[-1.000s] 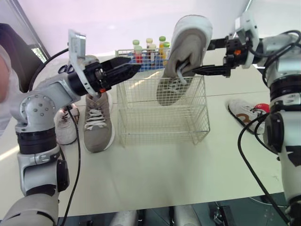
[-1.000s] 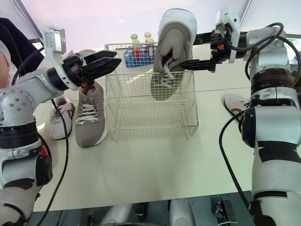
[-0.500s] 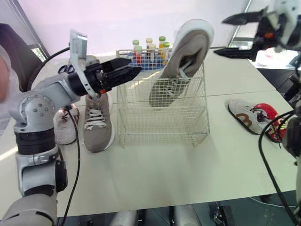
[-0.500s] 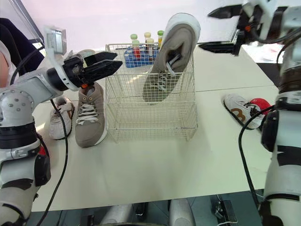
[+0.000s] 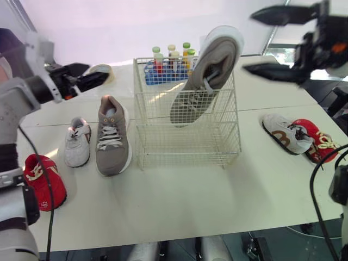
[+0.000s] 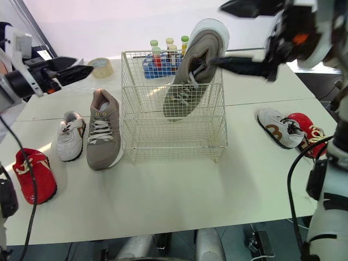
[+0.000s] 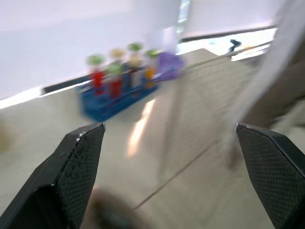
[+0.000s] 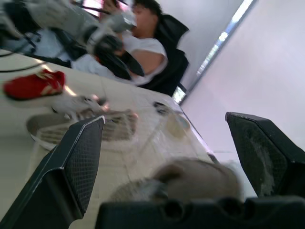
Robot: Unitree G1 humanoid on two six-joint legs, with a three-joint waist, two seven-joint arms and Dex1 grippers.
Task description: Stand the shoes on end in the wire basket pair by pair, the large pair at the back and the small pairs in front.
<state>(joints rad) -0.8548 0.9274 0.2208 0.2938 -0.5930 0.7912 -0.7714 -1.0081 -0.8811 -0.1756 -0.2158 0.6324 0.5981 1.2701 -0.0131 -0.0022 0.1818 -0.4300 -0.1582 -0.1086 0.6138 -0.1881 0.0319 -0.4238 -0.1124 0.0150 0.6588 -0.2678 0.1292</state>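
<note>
Tabletop (image 5: 179,190) carries the wire basket (image 5: 187,136). One large grey shoe (image 5: 204,76) leans toe-down inside it; its mate (image 5: 111,138) lies just beside the basket (robot's left). Right end effector (image 5: 249,42) hovers near the raised heel, fingers spread wide, empty. Left end effector (image 5: 98,72) is parted, empty, well apart from the basket. Small shoes (image 5: 78,149) lie on both sides.

The wire basket (image 5: 187,138) is white, big sneakers (image 5: 111,136) taupe with white soles. Also a little red shoe (image 5: 43,182), little white shoe (image 5: 78,142), blue tube rack (image 5: 151,69).
</note>
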